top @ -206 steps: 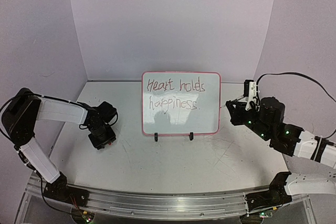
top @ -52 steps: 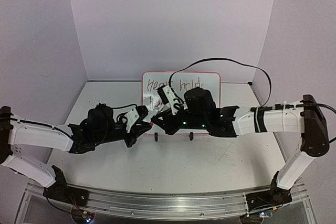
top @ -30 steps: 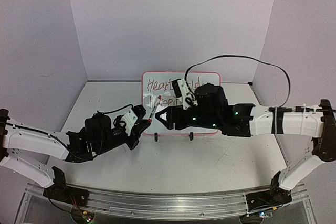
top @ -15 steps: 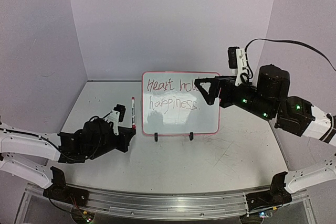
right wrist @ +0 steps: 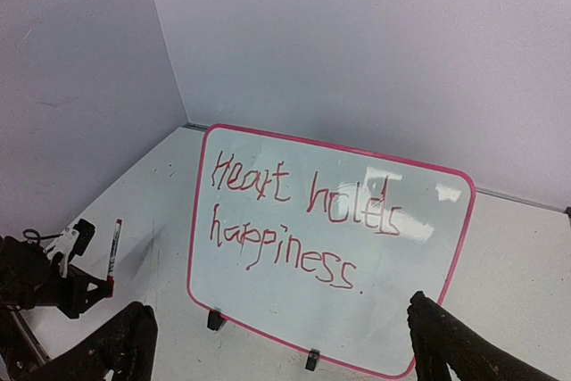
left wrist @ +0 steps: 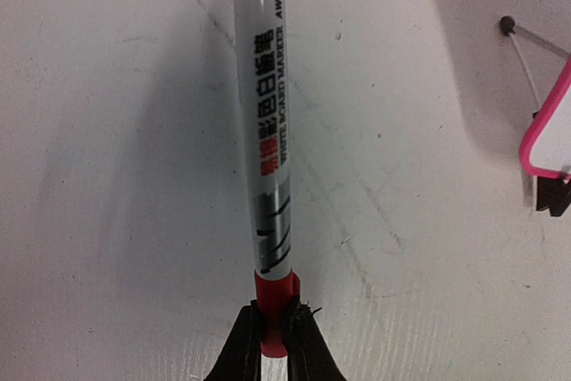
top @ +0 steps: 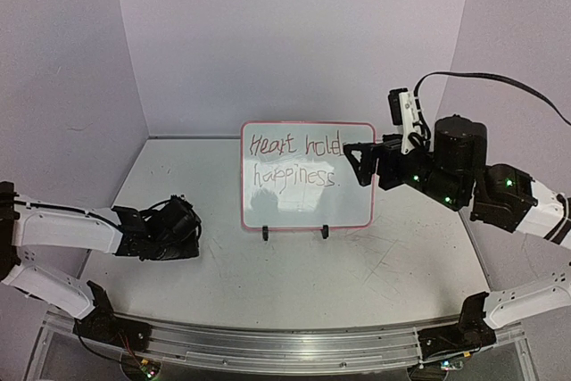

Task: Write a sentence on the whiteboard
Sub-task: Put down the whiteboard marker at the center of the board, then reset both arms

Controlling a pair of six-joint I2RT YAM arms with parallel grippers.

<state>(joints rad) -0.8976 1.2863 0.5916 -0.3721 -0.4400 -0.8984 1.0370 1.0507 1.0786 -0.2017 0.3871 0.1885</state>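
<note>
The whiteboard [top: 303, 207] stands upright on two black clip feet at mid-table, pink-red rim, with "Heart holds happiness." written in red. It also shows in the right wrist view [right wrist: 268, 301], and its corner shows in the left wrist view [left wrist: 549, 122]. My left gripper [left wrist: 275, 318] is shut on the red end of a silver whiteboard marker [left wrist: 263, 113], low over the table left of the board [top: 183, 225]. The marker also shows in the right wrist view [right wrist: 113, 247]. My right gripper [top: 359, 164] is open and empty, facing the board from its right [right wrist: 285, 350].
White tabletop [top: 384, 256] with scuff marks, enclosed by lilac walls [top: 294, 33] at back and sides. A metal rail [top: 285, 350] runs along the near edge with both arm bases. A thin wire stand leg [left wrist: 522, 42] shows by the board's corner.
</note>
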